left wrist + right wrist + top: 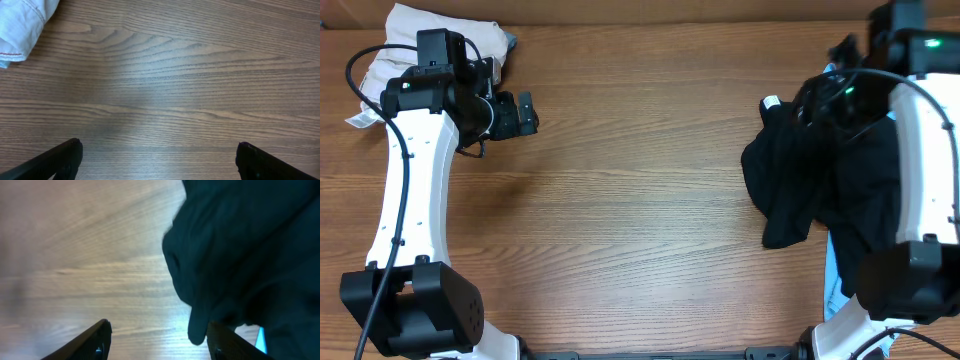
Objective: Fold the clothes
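Note:
A crumpled black garment lies at the table's right side, over a light blue cloth. My right gripper is open above the black garment's upper left edge; in the right wrist view its fingers straddle bare wood, with the garment draped next to the right finger. A folded white garment sits at the back left corner. My left gripper is open and empty just right of it; the left wrist view shows its fingers over bare wood and the white garment's edge at top left.
The wooden table spreads between the two arms. A cardboard wall runs along the back edge. The arm bases stand at the front left and front right.

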Robot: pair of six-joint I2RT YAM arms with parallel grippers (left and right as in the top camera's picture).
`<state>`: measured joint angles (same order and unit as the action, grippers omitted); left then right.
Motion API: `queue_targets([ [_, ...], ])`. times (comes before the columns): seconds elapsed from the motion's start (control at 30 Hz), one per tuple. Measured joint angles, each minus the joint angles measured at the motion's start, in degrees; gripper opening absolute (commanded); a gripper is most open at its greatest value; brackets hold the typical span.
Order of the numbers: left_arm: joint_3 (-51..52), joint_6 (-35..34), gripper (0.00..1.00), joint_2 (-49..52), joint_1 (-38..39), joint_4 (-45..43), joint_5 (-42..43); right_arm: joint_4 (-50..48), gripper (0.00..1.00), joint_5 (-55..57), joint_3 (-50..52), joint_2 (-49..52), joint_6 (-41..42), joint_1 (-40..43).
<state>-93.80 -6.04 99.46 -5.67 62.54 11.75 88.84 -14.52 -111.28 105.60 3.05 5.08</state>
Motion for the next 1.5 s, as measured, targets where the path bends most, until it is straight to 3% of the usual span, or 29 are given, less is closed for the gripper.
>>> queue_targets([
  [0.13, 0.00, 0.00, 1.00, 0.00, 0.00, 0.02, 0.02, -2.64, 0.61, 3.65, 8.92, 0.00, 2.86, -3.28],
  [0.43, 0.00, 0.00, 1.00, 0.00, 0.00, 0.04, 0.02, -11.65, 0.62, 17.25, 27.69, 0.00, 13.75, -11.58],
  [0.6, 0.00, 0.00, 1.00, 0.00, 0.00, 0.09, 0.00, -18.88, 0.59, 21.31, 34.60, 0.00, 17.53, -11.78],
  [0.73, 0.00, 0.00, 1.00, 0.00, 0.00, 0.13, 0.00, -22.27, 0.40, 23.17, 38.38, 0.00, 19.23, -11.76],
  [0.8, 0.00, 0.00, 1.00, 0.00, 0.02, 0.17, 0.02, -22.82, 0.05, 23.87, 38.97, 0.00, 19.52, -11.76],
  [0.97, 0.00, 0.00, 1.00, 0.00, 0.00, 0.20, 0.00, -23.41, 0.04, 24.61, 38.93, -0.02, 20.55, -11.76],
  [1.2, 0.00, -0.02, 1.00, 0.00, 0.00, 0.24, 0.02, -15.34, 0.04, 24.83, 29.94, -2.43, 20.68, -11.58],
  [1.5, 0.00, 0.00, 1.00, 0.00, 0.00, 0.61, 0.00, 2.12, 0.04, 24.24, -9.64, -9.01, 16.50, -6.43],
])
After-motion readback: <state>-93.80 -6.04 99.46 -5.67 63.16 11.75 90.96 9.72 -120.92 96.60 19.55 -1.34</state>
